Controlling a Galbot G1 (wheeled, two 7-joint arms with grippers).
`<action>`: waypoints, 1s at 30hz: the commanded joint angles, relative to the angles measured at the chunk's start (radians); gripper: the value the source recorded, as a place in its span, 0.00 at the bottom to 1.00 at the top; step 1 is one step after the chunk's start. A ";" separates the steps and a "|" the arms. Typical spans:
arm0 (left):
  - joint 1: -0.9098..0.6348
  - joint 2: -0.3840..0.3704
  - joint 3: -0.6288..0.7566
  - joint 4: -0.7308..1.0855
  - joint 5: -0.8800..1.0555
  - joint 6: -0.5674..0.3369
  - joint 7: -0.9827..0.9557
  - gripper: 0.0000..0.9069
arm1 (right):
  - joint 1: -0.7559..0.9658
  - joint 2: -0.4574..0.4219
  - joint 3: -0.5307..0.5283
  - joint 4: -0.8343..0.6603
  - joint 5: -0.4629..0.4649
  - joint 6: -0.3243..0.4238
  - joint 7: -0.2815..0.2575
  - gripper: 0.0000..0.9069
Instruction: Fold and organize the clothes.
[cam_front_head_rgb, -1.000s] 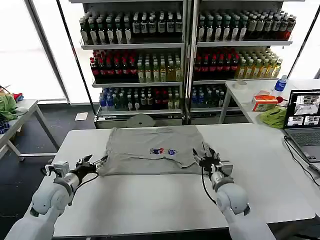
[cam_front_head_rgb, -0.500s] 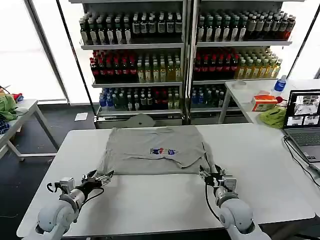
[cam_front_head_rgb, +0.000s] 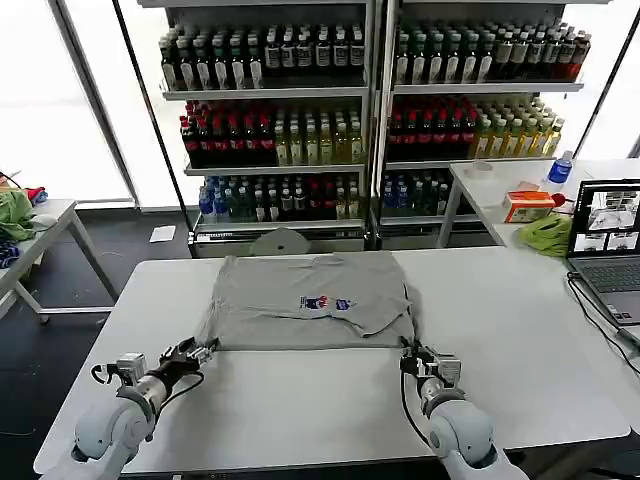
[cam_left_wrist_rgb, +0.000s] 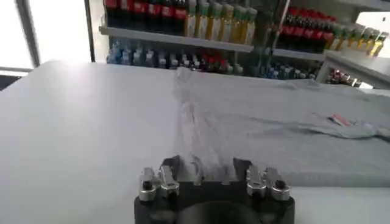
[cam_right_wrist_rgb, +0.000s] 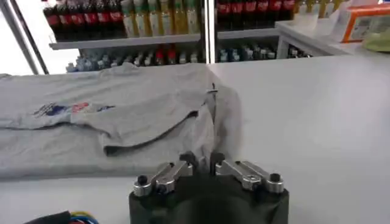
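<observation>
- Light grey shirt (cam_front_head_rgb: 310, 300) spread flat on the white table (cam_front_head_rgb: 520, 330), toward the table's far edge and roughly at its middle, chest print (cam_front_head_rgb: 327, 302) facing up.
- Sleeves folded inward over the body; a folded flap lying across the shirt's right side, seen in the right wrist view (cam_right_wrist_rgb: 152, 125).
- Near hem running straight across, parallel to the table's near edge.
- Left gripper (cam_front_head_rgb: 200, 352) low over the table at the shirt's near left corner, fingers spread apart with the hem's edge lying between them, not clamped (cam_left_wrist_rgb: 207, 173).
- Right gripper (cam_front_head_rgb: 420, 362) at the shirt's near right corner, just beside the hem; fingers drawn close together with only a narrow gap, tips right at the cloth's edge (cam_right_wrist_rgb: 201, 161); cannot tell whether any fabric is pinched.
- Both arms reaching in from the table's near edge, one to each side of the shirt.
- Laptop (cam_front_head_rgb: 607, 235) open at the table's right end, well apart from the shirt, with a black cable (cam_front_head_rgb: 597, 315) trailing across the tabletop.
- Shelves of bottled drinks (cam_front_head_rgb: 370, 110) behind the table's far edge.
- Bright green cloth (cam_front_head_rgb: 547, 235) on a second table beyond the right end; another green cloth (cam_front_head_rgb: 14, 213) on a small table off the left end.
</observation>
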 joint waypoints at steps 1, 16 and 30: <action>-0.012 -0.007 0.009 0.029 -0.002 -0.001 0.010 0.01 | -0.007 -0.006 -0.005 -0.003 0.008 -0.008 -0.004 0.00; 0.126 -0.069 -0.066 -0.086 0.004 0.001 -0.009 0.01 | -0.059 -0.077 -0.014 0.108 0.022 0.013 -0.053 0.00; 0.389 -0.129 -0.231 -0.326 0.024 0.059 -0.026 0.02 | -0.215 -0.182 0.022 0.272 0.041 0.013 -0.071 0.00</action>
